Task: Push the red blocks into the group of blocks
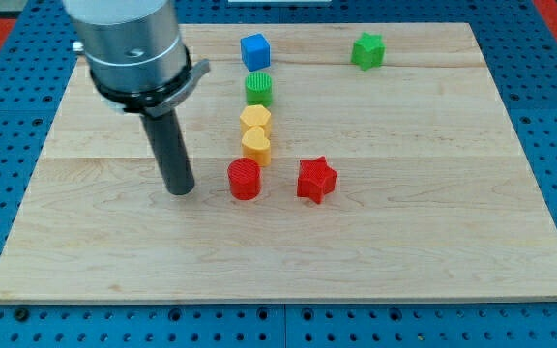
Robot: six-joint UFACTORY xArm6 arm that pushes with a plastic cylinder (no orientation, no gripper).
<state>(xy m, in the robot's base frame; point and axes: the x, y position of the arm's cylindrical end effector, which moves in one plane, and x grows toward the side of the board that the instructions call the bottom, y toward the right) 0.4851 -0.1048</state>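
Red is the colour that matters here: the red cylinder stands just to the view's right of my tip, close but with a sliver of board between them, and the red star lies farther off on that same side, beyond the cylinder. Up and to the right of my tip runs the group, a short column: a yellow heart and a yellow hexagon, a green cylinder above them and a blue cube at the top. A green star sits well apart, toward the view's top right.

My tip is a bare rod, with nothing to open or close, and it touches no block.

As I judge it, the red cylinder is nearly home, just below the heart; the red star is apart from the column, so most of the work left is there.

No containers appear on the wooden board.
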